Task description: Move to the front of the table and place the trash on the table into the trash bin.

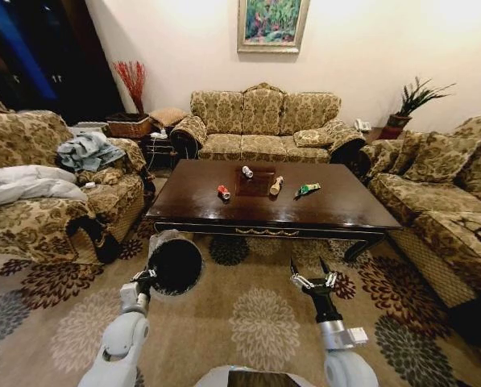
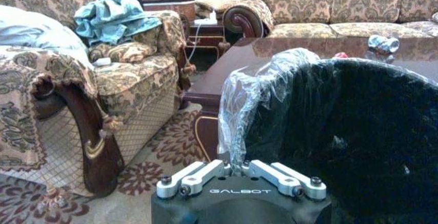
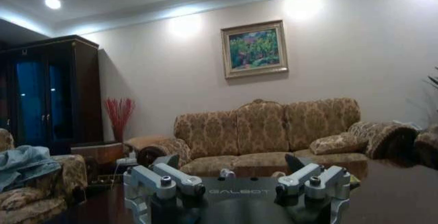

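The trash bin is held clamped at its lined rim by the left gripper, just before the table. On the table lie the red-and-white can, silver-white piece, tan bottle and green wrapper: probably light, best grasped across their middles. The right gripper is spread open, empty.

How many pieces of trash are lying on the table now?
4. On the table, the red-and-white can lies left of the centre inlay, the silver-white piece behind it, the tan bottle at its right edge, the green wrapper farther right.
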Robot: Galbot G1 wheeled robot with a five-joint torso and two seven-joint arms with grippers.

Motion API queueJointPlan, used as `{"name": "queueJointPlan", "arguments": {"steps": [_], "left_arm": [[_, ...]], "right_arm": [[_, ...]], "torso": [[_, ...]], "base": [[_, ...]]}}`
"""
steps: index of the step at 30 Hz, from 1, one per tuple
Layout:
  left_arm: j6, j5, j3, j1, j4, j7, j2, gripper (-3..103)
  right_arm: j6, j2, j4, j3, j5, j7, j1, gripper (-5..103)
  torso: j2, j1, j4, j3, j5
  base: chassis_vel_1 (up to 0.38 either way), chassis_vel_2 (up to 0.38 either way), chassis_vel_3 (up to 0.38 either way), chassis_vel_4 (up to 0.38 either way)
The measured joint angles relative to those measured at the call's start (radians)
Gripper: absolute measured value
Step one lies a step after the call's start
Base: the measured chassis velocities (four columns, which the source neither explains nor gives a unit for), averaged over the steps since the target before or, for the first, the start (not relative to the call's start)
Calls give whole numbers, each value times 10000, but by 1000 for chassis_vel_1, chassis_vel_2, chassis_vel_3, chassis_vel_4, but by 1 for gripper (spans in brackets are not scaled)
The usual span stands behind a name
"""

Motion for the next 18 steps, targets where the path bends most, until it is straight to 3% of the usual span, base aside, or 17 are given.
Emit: {"name": "queueJointPlan", "arguments": {"steps": [18], "left_arm": [[-237,-93,-39,-93,215,65,31,2]], "right_arm": [[-2,-8,-29,-75,10,-122,150,100]], "torso": [[-6,-2,0,-2,0]], "base": [[-142,135,131,-127]]}}
